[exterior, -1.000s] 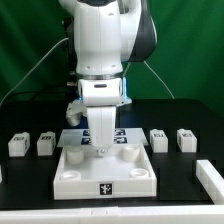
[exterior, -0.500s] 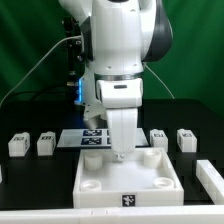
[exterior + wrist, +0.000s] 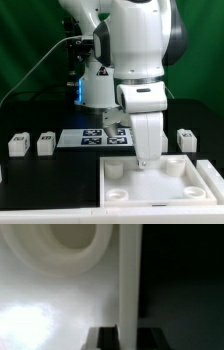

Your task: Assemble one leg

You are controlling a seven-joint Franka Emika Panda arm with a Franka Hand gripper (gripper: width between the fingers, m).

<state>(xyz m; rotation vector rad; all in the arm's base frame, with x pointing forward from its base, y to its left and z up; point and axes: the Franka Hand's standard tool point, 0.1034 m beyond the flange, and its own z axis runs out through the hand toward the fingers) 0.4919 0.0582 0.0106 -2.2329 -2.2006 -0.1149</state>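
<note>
My gripper [image 3: 148, 162] is shut on the far edge of the large white square tabletop [image 3: 165, 187], which lies at the front of the exterior view's right with round corner sockets facing up. In the wrist view the tabletop's thin edge [image 3: 127, 286] runs between my two dark fingers [image 3: 104, 339], and one round socket [image 3: 70, 238] shows beyond. Two small white legs [image 3: 17, 145] [image 3: 45, 144] with marker tags stand at the exterior view's left, and another leg [image 3: 186, 139] stands at its right, behind the tabletop.
The marker board [image 3: 98, 138] lies flat on the black table behind the tabletop. The robot's base and cables [image 3: 85, 80] stand at the back. A white piece [image 3: 2, 173] shows at the exterior view's left edge.
My gripper and the tabletop have slid together toward the exterior view's right and nearer the front. The legs at the left have not moved; one at the right is now hidden behind the arm.
</note>
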